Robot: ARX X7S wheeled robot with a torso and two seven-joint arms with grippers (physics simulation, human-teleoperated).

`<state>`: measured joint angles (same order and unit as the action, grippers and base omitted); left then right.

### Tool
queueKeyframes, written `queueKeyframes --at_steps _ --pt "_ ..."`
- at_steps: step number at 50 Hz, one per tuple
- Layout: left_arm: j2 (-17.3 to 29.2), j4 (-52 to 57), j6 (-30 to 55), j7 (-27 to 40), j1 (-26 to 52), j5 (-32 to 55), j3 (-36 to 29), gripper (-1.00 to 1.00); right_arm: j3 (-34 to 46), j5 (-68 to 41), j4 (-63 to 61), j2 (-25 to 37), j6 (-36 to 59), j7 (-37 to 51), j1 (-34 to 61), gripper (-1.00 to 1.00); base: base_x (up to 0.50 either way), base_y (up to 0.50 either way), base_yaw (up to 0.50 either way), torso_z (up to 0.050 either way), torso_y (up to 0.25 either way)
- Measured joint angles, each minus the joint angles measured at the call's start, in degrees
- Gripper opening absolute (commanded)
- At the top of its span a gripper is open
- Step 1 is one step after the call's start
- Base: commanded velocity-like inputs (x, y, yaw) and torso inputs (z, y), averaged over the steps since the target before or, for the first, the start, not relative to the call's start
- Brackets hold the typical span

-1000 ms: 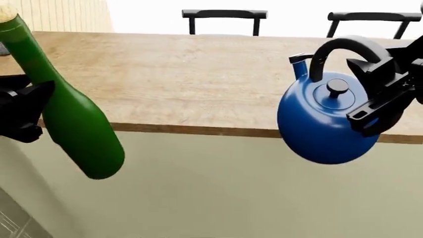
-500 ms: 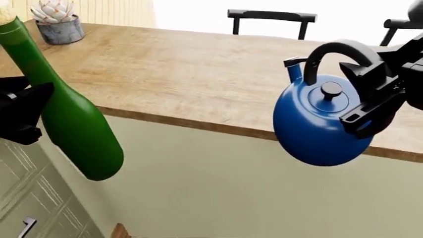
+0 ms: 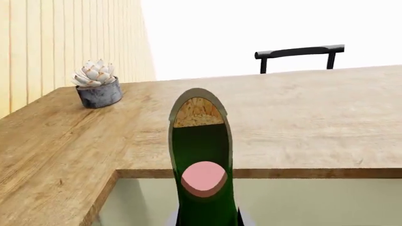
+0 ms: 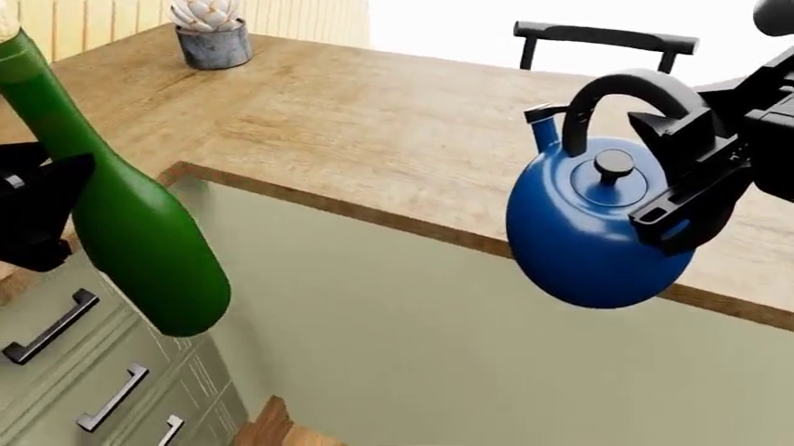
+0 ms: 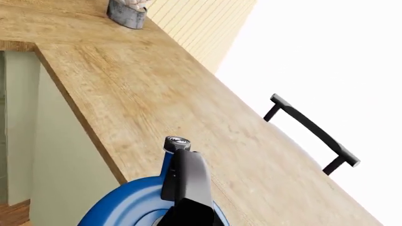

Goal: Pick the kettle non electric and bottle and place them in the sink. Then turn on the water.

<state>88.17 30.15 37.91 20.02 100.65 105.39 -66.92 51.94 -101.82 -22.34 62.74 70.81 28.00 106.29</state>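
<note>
Holding both things clear of the wooden counter [image 4: 372, 121], I have one in each claw. My left gripper [image 4: 37, 218] is pinched on the bottle [image 4: 137, 232], which hangs in the air at the left of the head view, tilted with its cork-coloured top toward the upper left corner and its heavy base low, in front of the pale green cabinet drawers [image 4: 74, 372]. In my left wrist view the bottle [image 3: 202, 160] rises straight up the middle, across the counter's front edge.

My right gripper [image 4: 694, 172] is clamped on the black arched handle of the kettle [image 4: 596, 232]. The blue body hangs below the handle, slightly tipped, its short spout pointing up and to the left and its black lid knob facing up. It overlaps the counter's front edge in the head view. In my right wrist view only the top of the kettle [image 5: 125, 207], the handle and the spout tip show.

A small potted succulent [image 4: 208, 32] sits near the far left corner of the counter, and a black chair back [image 4: 605, 42] stands beyond the far edge. The sink is in none of my views.
</note>
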Motion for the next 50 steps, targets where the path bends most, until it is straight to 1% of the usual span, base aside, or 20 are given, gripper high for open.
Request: queueKeyframes --at_steps 50 --pt "1.2 0.7 -2.4 0.0 -2.9 -0.7 1.3 -1.0 0.2 -0.6 0.0 -1.2 -0.5 0.1 -0.3 -1.0 0.0 0.0 0.5 0.001 0.002"
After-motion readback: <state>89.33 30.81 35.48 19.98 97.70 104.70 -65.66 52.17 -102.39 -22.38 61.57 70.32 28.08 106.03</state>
